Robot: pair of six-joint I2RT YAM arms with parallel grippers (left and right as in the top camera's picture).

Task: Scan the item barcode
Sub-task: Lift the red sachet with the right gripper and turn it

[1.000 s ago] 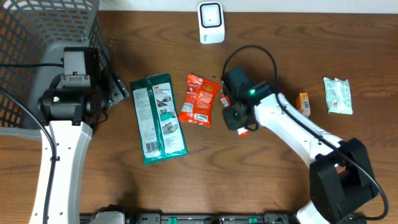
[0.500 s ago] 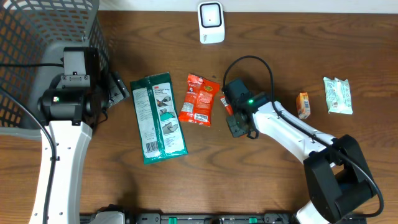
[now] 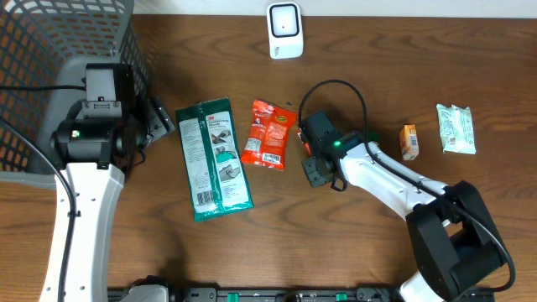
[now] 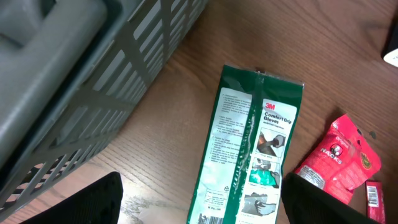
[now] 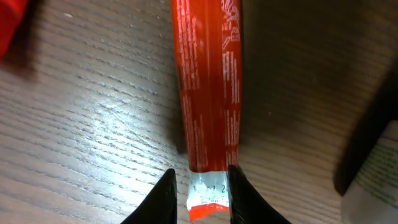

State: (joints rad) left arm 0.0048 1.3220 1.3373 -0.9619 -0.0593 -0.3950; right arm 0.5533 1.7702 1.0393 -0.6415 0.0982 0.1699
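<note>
1. The thin red stick packet (image 5: pixel 208 93) lies flat on the bench (image 5: pixel 93 124). Its crimped white end sits between the right fingers (image 5: pixel 166 198), and the rest of it runs straight out beyond the fingertips.
2. The right fingers are drawn in close on either side of that end, and the right-hand one touches the packet's edge. I cannot tell whether they truly pinch it.
3. The step in hand looks to be the pickup. Make the grip sure before lifting, because only the thin crimp is between the fingers and it could slip out or fold.
4. Lift gently and straight up. The long free end will likely droop, so a slow rise would keep it from swinging.
5. The print on the upper face is too blurred to show a barcode. Expect to roll the wrist until the code faces the white scanner (image 3: pixel 284 31), which stands well apart from the right fingers, out past the packet's far end.
6. On the way there, stay clear of the red snack bag (image 3: pixel 270 134) just beside the right fingers.
7. The left fingers (image 4: pixel 87 202) stand wide apart with nothing held, above the green glove pack (image 4: pixel 249 155). They are best left idle there.
</note>
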